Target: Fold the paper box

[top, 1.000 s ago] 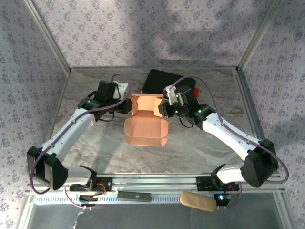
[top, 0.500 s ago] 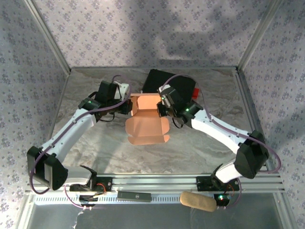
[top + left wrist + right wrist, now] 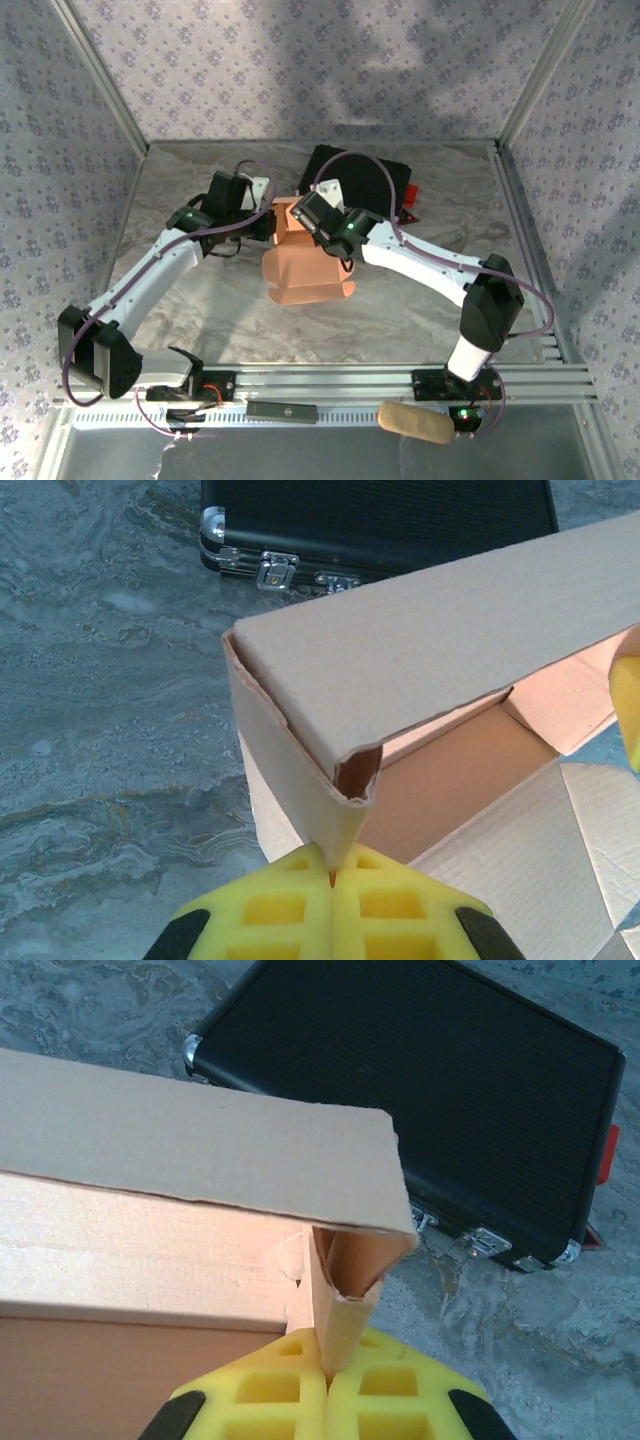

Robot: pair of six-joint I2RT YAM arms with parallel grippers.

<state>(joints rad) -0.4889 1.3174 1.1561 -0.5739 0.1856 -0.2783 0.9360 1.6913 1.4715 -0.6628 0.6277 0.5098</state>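
The salmon-orange paper box (image 3: pixel 305 268) is held up above mid-table, half folded, with its back wall raised. My left gripper (image 3: pixel 268 222) is at its left rear corner. In the left wrist view the yellow pads of that gripper (image 3: pixel 332 865) are shut on a folded corner flap of the paper box (image 3: pixel 430 650). My right gripper (image 3: pixel 306 214) reaches over the box from the right. In the right wrist view this gripper (image 3: pixel 327 1365) is shut on the opposite folded corner of the paper box (image 3: pixel 180 1150).
A black hard case (image 3: pixel 375 185) with metal latches (image 3: pixel 278 572) sits just behind the box, with a red tab (image 3: pixel 411 194) at its right side. A tan roll (image 3: pixel 414 421) and a black bar (image 3: pixel 282 409) lie on the front rail. Patterned walls enclose the table.
My right arm has swung left over the box and its gripper has shut on the box's corner flap. The box's rear wall has stayed up. The left arm has stayed put.
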